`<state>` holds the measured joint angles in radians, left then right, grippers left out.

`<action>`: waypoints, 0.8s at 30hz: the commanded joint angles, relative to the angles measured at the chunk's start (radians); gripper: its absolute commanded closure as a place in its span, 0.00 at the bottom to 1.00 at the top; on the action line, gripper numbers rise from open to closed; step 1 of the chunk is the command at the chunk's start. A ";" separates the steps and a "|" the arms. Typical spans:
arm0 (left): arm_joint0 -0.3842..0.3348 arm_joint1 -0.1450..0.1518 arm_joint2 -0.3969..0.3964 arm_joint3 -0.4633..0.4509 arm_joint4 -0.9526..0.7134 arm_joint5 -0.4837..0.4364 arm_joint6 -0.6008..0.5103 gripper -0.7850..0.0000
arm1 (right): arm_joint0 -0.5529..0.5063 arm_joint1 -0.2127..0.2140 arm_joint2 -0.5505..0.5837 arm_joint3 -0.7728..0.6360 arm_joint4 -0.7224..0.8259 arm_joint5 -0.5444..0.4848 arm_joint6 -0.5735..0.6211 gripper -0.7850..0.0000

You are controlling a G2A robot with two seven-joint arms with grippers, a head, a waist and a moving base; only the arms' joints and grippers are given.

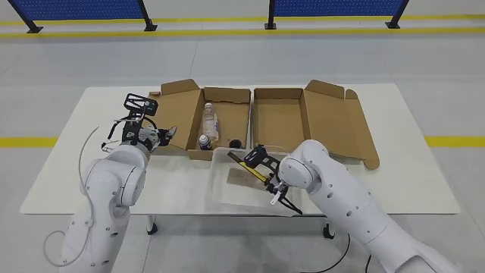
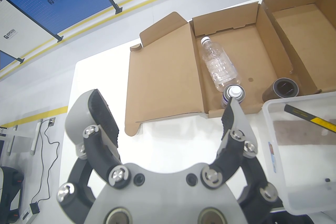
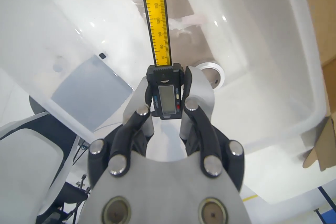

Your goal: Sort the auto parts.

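Right gripper [image 3: 166,86] clamps one yellow caliper [image 3: 155,12] over the near clear bin [image 3: 288,93], one metal ring [image 3: 212,71] inside; left gripper [image 2: 162,99] gapes empty; two boxes beyond: left box [image 2: 252,51] holds one bottle [image 2: 220,64], one spray can [image 2: 233,95], one dark cylinder [image 2: 282,89]; right box [image 2: 302,33].

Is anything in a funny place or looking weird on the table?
Yes. A clear plastic water bottle lies on its side in the left brown cardboard box, beside a small white-capped spray can. It hardly looks like an auto part.
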<state>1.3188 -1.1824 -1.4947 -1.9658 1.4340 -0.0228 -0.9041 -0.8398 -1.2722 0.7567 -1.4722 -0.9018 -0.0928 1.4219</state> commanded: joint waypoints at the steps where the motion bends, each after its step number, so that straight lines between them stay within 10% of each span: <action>1: 0.000 0.000 0.000 0.000 0.000 0.000 0.000 0.00 | -0.014 0.008 0.025 -0.031 0.001 0.003 0.004 1.00; 14: 0.000 0.000 0.000 0.000 0.000 0.000 0.000 0.00 | -0.091 0.046 0.168 -0.180 0.032 0.013 -0.019 1.00; 24: 0.000 0.000 0.000 0.000 0.000 0.000 0.000 0.00 | -0.232 0.061 0.369 -0.230 0.379 -0.011 -0.335 1.00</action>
<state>1.3188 -1.1824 -1.4947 -1.9658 1.4340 -0.0228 -0.9041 -1.0565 -1.2112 1.1101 -1.7080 -0.5883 -0.0884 1.1245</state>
